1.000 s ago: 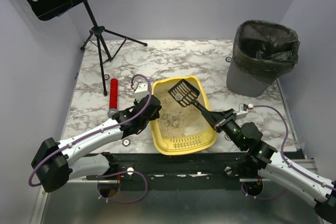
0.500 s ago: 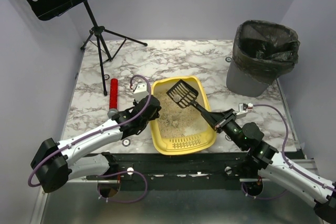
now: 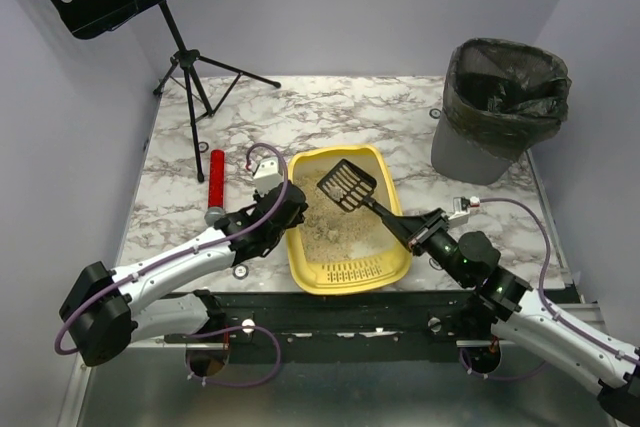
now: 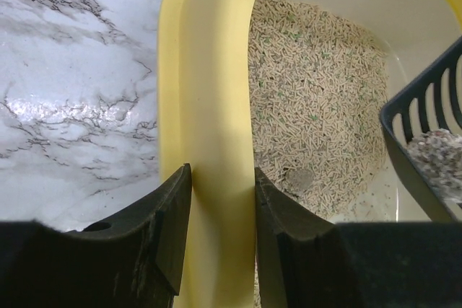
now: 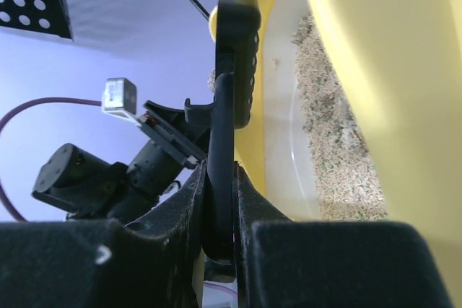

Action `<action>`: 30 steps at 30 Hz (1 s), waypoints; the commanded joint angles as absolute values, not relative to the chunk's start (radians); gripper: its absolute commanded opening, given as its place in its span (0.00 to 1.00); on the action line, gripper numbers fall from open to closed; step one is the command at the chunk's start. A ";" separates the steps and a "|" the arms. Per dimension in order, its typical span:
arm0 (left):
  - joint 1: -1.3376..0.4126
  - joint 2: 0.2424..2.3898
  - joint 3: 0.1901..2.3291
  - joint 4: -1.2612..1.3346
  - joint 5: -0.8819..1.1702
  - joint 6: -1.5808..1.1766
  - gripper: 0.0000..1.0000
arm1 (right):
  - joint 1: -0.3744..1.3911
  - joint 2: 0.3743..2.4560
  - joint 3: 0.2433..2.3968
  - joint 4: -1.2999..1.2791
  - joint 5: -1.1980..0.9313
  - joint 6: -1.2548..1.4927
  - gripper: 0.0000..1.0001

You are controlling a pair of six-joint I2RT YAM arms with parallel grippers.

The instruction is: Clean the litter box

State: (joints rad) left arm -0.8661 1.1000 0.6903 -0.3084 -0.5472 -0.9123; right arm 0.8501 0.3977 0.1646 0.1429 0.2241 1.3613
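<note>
The left gripper (image 4: 222, 178) pinches the shallow yellow plastic litter box (image 3: 345, 272) by its rim; the right gripper (image 5: 220, 178) clamps a loaded black slotted scoop (image 3: 347, 185) above it, and any tilt could empty it.

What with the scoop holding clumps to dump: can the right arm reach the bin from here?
Probably yes: the right arm holds the scoop over the litter box, and nothing stands between it and the bin.

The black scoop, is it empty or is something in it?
Not empty. The scoop holds a small grey clump over the litter box; the right gripper is shut on its handle.
</note>
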 commanded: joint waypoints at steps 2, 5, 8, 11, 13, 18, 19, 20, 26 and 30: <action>-0.865 1.127 0.724 -0.227 -0.592 -0.953 0.44 | 0.853 0.347 0.273 -0.022 0.287 1.299 0.01; -0.865 1.155 0.745 -0.222 -0.575 -0.950 0.44 | 0.853 0.380 0.294 -0.043 0.270 1.307 0.01; -0.865 1.181 0.772 -0.241 -0.581 -0.960 0.43 | 0.853 0.368 0.314 -0.078 0.311 1.299 0.01; -0.865 1.204 0.770 -0.201 -0.571 -0.963 0.43 | 0.853 0.429 0.333 -0.032 0.279 1.284 0.01; -0.862 1.227 0.794 -0.206 -0.572 -0.969 0.43 | 0.854 0.459 0.363 -0.064 0.282 1.284 0.01; -0.861 1.258 0.847 -0.255 -0.598 -0.997 0.44 | 0.854 0.359 0.405 -0.174 0.432 1.235 0.01; -0.859 1.258 0.850 -0.253 -0.600 -1.003 0.44 | 0.853 0.342 0.411 -0.189 0.451 1.235 0.01; -0.859 1.259 0.848 -0.236 -0.598 -1.005 0.44 | 0.853 0.330 0.417 -0.192 0.459 1.233 0.00; -0.854 1.285 0.879 -0.253 -0.614 -1.066 0.46 | 0.854 0.432 0.439 -0.218 0.437 1.267 0.01; -0.851 1.282 0.885 -0.279 -0.623 -1.081 0.49 | 0.853 0.482 0.465 -0.216 0.466 1.256 0.01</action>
State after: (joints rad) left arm -0.8566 1.2900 0.8371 -0.3088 -0.5941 -1.0222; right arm 0.8505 0.4477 0.4255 -0.1814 0.3931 1.2587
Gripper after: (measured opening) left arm 0.476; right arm 0.232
